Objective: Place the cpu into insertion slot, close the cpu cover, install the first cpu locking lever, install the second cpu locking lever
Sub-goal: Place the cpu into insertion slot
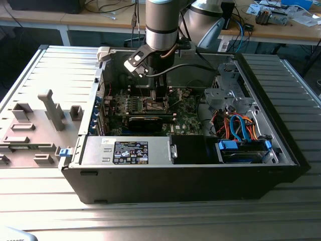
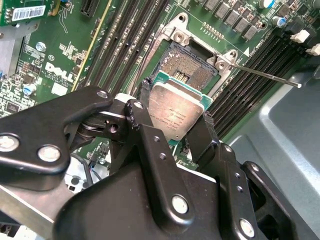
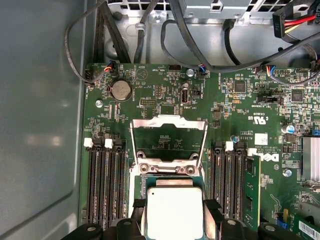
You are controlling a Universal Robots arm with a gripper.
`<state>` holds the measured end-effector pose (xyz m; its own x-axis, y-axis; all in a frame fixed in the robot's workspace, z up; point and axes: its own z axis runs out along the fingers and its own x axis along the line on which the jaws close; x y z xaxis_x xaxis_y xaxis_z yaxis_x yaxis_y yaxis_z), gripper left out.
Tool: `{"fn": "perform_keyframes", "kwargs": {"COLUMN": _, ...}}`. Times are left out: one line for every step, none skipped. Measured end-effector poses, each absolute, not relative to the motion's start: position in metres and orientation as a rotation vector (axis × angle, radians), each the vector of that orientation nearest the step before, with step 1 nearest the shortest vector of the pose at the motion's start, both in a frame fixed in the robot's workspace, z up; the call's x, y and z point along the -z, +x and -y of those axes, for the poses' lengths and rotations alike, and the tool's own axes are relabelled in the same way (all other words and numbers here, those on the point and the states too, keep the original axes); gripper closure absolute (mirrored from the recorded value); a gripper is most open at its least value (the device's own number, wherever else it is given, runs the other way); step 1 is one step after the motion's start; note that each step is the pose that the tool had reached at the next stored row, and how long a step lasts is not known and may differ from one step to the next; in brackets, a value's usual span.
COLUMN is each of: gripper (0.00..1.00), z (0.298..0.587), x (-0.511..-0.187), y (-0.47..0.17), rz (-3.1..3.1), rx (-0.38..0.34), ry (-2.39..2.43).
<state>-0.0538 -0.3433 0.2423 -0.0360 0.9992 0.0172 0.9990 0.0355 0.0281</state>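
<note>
Pinching the cpu (image 2: 175, 112) by two edges in the gripper (image 2: 176, 106), just over the insertion slot (image 2: 192, 62); not seated yet; left to do: seating, closing the upright cpu cover (image 3: 167, 120), latching both locking levers (image 2: 265, 76); nothing finished so far.

You're looking at an open computer case (image 1: 175, 183) lying on a slatted metal table (image 1: 150, 221). On the exterior view's left, grey fixture blocks (image 1: 50, 108) sit on the table just beside the case. Along the case's near wall there's a power supply (image 1: 100, 150) with a label sticker (image 1: 131, 152), and a blue drive caddy (image 1: 242, 146) toward the exterior view's right. Orange and blue cables (image 1: 235, 125) bunch behind the caddy. In the first wrist view you get the green motherboard (image 3: 165, 85), a coin cell (image 3: 120, 90) near its edge, black cables (image 3: 107, 30) looping past that edge, and two banks of black memory slots (image 3: 106, 185).
</note>
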Motion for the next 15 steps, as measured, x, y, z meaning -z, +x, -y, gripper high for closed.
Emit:
{"fn": "perform_keyframes", "kwargs": {"gripper": 0.46, "z": 0.3433, "x": -0.2423, "y": -0.0539, "rz": -2.255, "rx": -0.050, "ry": 2.176}}
{"fn": "perform_keyframes", "kwargs": {"gripper": 0.46, "z": 0.3433, "x": -0.2423, "y": -0.0542, "rz": -2.255, "rx": -0.050, "ry": 2.176}}
{"fn": "perform_keyframes", "kwargs": {"gripper": 0.46, "z": 0.3433, "x": -0.2423, "y": -0.0545, "rz": -2.255, "rx": -0.050, "ry": 2.176}}
{"fn": "perform_keyframes", "kwargs": {"gripper": 0.46, "z": 0.3433, "x": -0.2423, "y": -0.0546, "rz": -2.255, "rx": -0.050, "ry": 2.176}}
{"fn": "perform_keyframes", "kwargs": {"gripper": 0.46, "z": 0.3433, "x": -0.2423, "y": -0.0547, "rz": -2.255, "rx": -0.050, "ry": 2.176}}
{"fn": "perform_keyframes", "kwargs": {"gripper": 0.46, "z": 0.3433, "x": -0.2423, "y": -0.0550, "rz": -2.255, "rx": -0.050, "ry": 2.176}}
{"fn": "perform_keyframes", "kwargs": {"gripper": 0.46, "z": 0.3432, "x": -0.2423, "y": -0.0553, "rz": -2.255, "rx": -0.050, "ry": 2.176}}
{"fn": "perform_keyframes", "kwargs": {"gripper": 0.46, "z": 0.3432, "x": -0.2423, "y": -0.0555, "rz": -2.255, "rx": -0.050, "ry": 2.176}}
{"fn": "perform_keyframes", "kwargs": {"gripper": 0.46, "z": 0.3432, "x": -0.2423, "y": -0.0557, "rz": -2.255, "rx": -0.050, "ry": 2.176}}
{"fn": "perform_keyframes", "kwargs": {"gripper": 0.46, "z": 0.3432, "x": -0.2423, "y": -0.0559, "rz": -2.255, "rx": -0.050, "ry": 2.176}}
{"fn": "perform_keyframes", "kwargs": {"gripper": 0.46, "z": 0.3431, "x": -0.2423, "y": -0.0560, "rz": -2.255, "rx": -0.050, "ry": 2.176}}
{"fn": "perform_keyframes", "kwargs": {"gripper": 0.46, "z": 0.3431, "x": -0.2423, "y": -0.0561, "rz": -2.255, "rx": -0.050, "ry": 2.176}}
{"fn": "perform_keyframes", "kwargs": {"gripper": 0.46, "z": 0.3431, "x": -0.2424, "y": -0.0564, "rz": -2.255, "rx": -0.050, "ry": 2.176}}
{"fn": "perform_keyframes", "kwargs": {"gripper": 0.46, "z": 0.3430, "x": -0.2423, "y": -0.0566, "rz": -2.255, "rx": -0.050, "ry": 2.176}}
{"fn": "perform_keyframes", "kwargs": {"gripper": 0.46, "z": 0.3430, "x": -0.2424, "y": -0.0567, "rz": -2.255, "rx": -0.050, "ry": 2.176}}
